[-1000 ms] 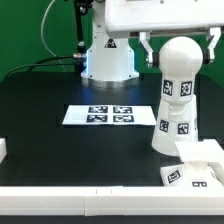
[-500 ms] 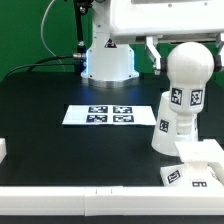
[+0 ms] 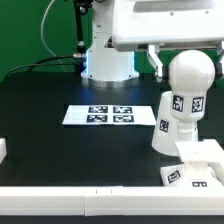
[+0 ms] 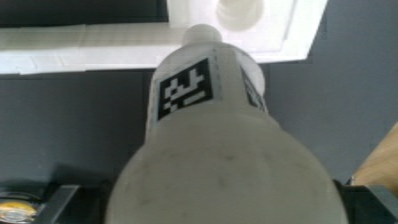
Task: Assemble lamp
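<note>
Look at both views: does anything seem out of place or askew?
Only the bulb: it hangs, seemingly slightly tilted, in the gripper above the base, its neck not yet in the socket. The shade stands upright by the base. Nothing looks damaged.

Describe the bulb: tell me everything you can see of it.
The bulb looks like smooth white plastic. It has a round head on a neck that carries black-and-white square tags. It hangs above the table, head up and slightly tilted, with the gripper closed on its head. In the wrist view the neck points toward the round socket of the stepped base, and the bulb is not yet seated. The tapered shade stands just below and beside it; I cannot tell whether they touch.
</note>
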Action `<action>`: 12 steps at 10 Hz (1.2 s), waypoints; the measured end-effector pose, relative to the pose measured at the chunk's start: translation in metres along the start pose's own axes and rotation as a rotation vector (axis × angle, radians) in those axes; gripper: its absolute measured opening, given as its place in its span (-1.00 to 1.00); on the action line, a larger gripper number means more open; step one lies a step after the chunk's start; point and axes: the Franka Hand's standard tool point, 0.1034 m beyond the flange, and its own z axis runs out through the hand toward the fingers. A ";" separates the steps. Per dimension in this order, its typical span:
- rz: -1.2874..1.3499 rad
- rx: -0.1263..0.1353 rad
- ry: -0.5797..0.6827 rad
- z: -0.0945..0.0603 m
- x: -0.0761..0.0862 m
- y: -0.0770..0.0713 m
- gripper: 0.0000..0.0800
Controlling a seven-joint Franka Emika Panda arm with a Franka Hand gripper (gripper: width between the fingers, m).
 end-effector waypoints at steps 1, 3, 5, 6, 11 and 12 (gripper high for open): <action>-0.004 0.004 -0.006 0.003 -0.003 -0.006 0.44; -0.004 0.008 -0.012 0.006 -0.006 -0.012 0.44; -0.006 0.008 -0.012 0.008 -0.006 -0.014 0.44; -0.010 0.007 -0.015 0.013 -0.008 -0.015 0.44; -0.020 -0.001 -0.047 0.028 -0.025 -0.016 0.44; -0.021 -0.002 -0.039 0.030 -0.024 -0.017 0.44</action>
